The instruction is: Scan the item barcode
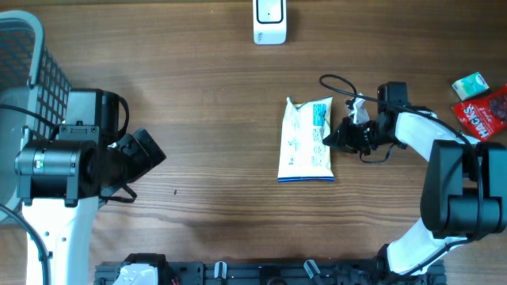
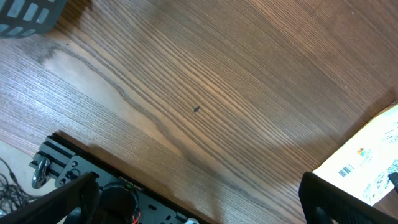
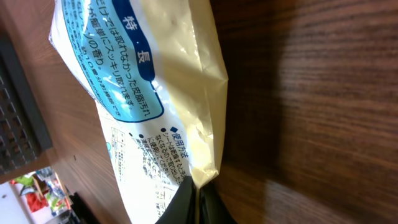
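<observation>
White-blue packet (image 1: 306,140), right fingers (image 3: 177,208) pinching its edge, left fingers (image 2: 348,202) spread wide

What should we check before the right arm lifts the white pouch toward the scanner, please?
1. Right gripper shut on the pouch edge: ok.
2. Grip secure enough for a lift: cannot tell; only a thin edge is pinched.
3. Barcode located, showing on the pouch's top face: ok.
4. Scanner in view, beyond the pouch: ok.
5. Left gripper open and apart from the pouch: ok.
</observation>
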Robot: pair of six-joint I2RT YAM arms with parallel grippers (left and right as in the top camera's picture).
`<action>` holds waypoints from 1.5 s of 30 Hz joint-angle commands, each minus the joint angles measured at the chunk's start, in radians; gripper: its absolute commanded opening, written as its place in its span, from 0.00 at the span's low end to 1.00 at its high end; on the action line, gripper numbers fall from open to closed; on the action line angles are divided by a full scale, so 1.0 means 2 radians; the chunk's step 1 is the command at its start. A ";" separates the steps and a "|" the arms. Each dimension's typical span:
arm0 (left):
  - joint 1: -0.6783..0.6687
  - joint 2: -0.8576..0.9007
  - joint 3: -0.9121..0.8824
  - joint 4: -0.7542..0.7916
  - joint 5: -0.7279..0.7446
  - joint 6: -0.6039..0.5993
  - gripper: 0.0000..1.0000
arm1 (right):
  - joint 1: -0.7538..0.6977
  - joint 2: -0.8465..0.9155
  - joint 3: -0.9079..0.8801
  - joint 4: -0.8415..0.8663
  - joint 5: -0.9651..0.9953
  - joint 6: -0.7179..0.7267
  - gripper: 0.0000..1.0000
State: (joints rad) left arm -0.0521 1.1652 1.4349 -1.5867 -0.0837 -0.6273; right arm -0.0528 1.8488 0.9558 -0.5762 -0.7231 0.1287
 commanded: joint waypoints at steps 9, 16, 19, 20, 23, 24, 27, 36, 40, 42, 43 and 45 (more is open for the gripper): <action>0.002 0.000 0.000 0.000 -0.001 -0.007 1.00 | 0.026 -0.151 0.151 -0.152 0.248 0.001 0.04; 0.002 0.000 0.000 0.000 -0.001 -0.007 1.00 | 0.168 -0.221 0.149 -0.154 0.400 0.035 0.04; 0.002 0.000 0.000 0.000 -0.001 -0.007 1.00 | 0.231 -0.186 0.148 -0.150 0.432 0.079 0.04; 0.002 0.000 0.000 0.000 -0.001 -0.007 1.00 | 0.246 -0.165 0.148 -0.141 0.431 0.093 0.04; 0.002 0.000 0.000 0.000 -0.001 -0.007 1.00 | 0.238 -0.140 0.148 -0.135 0.433 0.133 0.20; 0.002 0.000 0.000 0.000 -0.001 -0.007 1.00 | 0.222 -0.140 0.149 -0.135 0.430 0.148 0.31; 0.002 0.000 0.000 0.000 -0.001 -0.007 1.00 | 0.137 -0.149 0.165 -0.140 0.376 0.129 0.79; 0.002 0.000 0.000 0.000 -0.001 -0.007 1.00 | -0.162 -0.065 0.129 -0.117 0.090 -0.038 0.99; 0.002 0.000 0.000 0.000 -0.001 -0.007 1.00 | -0.169 0.000 0.121 -0.050 0.057 -0.036 0.98; 0.002 0.000 0.000 0.000 -0.001 -0.007 1.00 | -0.169 0.012 0.121 -0.008 0.054 -0.029 0.98; 0.002 0.000 0.000 0.000 -0.001 -0.007 1.00 | -0.169 0.015 0.121 0.034 0.055 -0.024 0.98; 0.002 0.000 0.000 0.000 -0.001 -0.007 1.00 | -0.169 0.015 0.121 0.070 0.068 -0.025 0.96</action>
State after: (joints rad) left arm -0.0521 1.1652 1.4349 -1.5879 -0.0837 -0.6273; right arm -0.3943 1.8744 1.1847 -0.5064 -0.5613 0.0834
